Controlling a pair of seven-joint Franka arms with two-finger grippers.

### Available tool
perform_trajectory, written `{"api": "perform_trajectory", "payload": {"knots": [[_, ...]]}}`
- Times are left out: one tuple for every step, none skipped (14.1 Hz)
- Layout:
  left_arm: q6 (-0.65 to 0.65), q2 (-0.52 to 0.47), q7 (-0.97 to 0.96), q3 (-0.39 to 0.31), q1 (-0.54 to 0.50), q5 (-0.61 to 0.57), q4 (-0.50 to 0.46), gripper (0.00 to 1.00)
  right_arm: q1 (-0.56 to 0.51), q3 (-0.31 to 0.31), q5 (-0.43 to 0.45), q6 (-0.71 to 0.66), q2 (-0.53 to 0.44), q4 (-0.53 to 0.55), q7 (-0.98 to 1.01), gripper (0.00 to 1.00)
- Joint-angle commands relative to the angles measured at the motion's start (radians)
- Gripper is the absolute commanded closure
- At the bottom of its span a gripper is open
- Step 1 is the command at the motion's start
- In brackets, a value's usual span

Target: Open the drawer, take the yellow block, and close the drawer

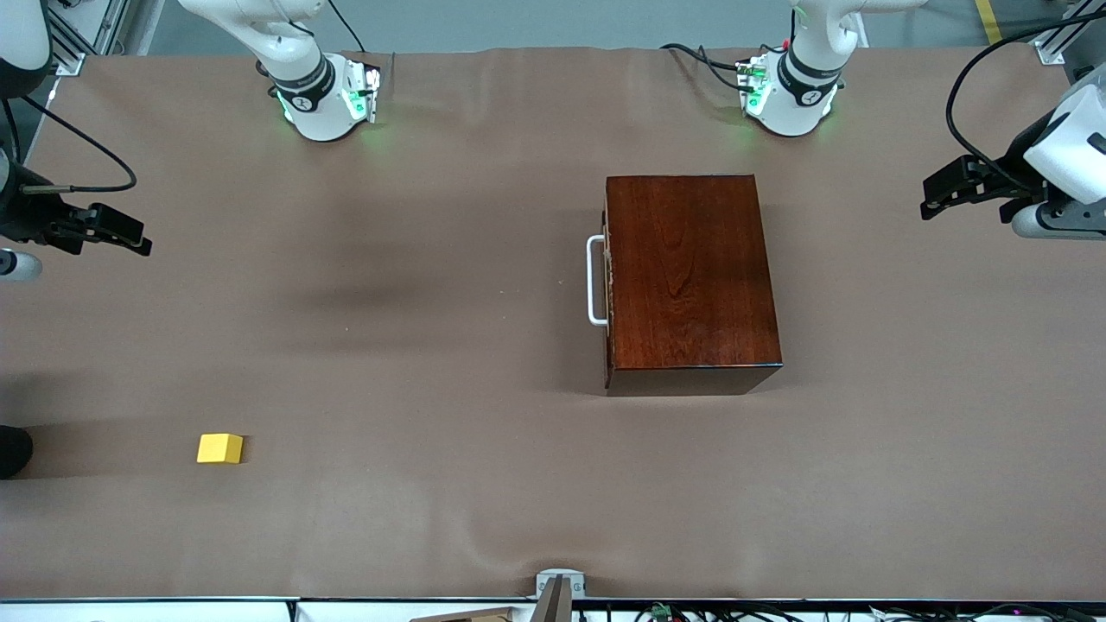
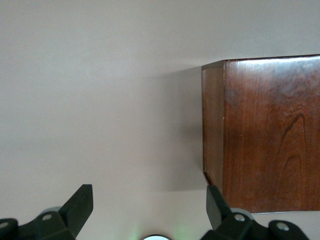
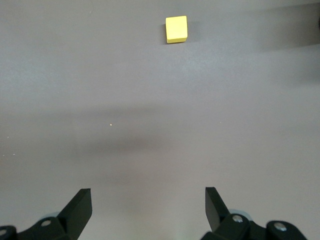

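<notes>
Since the drawer (image 1: 608, 281) sits flush in its dark reddish-brown box (image 1: 691, 276) while the yellow block (image 1: 219, 448) lies out on the bare table (image 1: 432, 302), the job looks done or nearly so: block's out, drawer's shut, nothing seems left but parking the arms. Can't rule out the opposite reading, i.e. nothing begun and the block never inside; pics alone don't settle it.

Block: small, bright yellow, roughly cubic, sharp edges, resting flat, well apart from the box, toward the right arm's end of the table and nearer the front camera than the box. Drawer: glossy wood front, white loop handle (image 1: 595, 280) facing the right arm's end, no gap showing.

Right claw (image 1: 117, 230) hangs over the table edge at its own end, jaws wide, empty; block shows ahead of it in the right wrist view (image 3: 176, 29). Left claw (image 1: 950, 192) waits over the table at the other end, jaws wide too, empty, box corner (image 2: 260, 130) in its view.
</notes>
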State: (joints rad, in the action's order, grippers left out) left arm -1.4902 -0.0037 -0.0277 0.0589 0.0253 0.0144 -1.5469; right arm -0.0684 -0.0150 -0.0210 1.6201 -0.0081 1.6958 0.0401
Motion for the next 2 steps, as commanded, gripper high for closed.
{"api": "perform_trajectory", "payload": {"knots": [[-0.008,0.005,-0.014,0.004,-0.001,-0.022,0.007,0.00,-0.014,0.010,0.012,0.001,-0.013,0.012,-0.006,0.00],[-0.008,0.004,-0.014,0.004,0.001,-0.022,0.007,0.00,-0.014,0.010,0.012,0.001,-0.013,0.012,-0.006,0.00]]}}
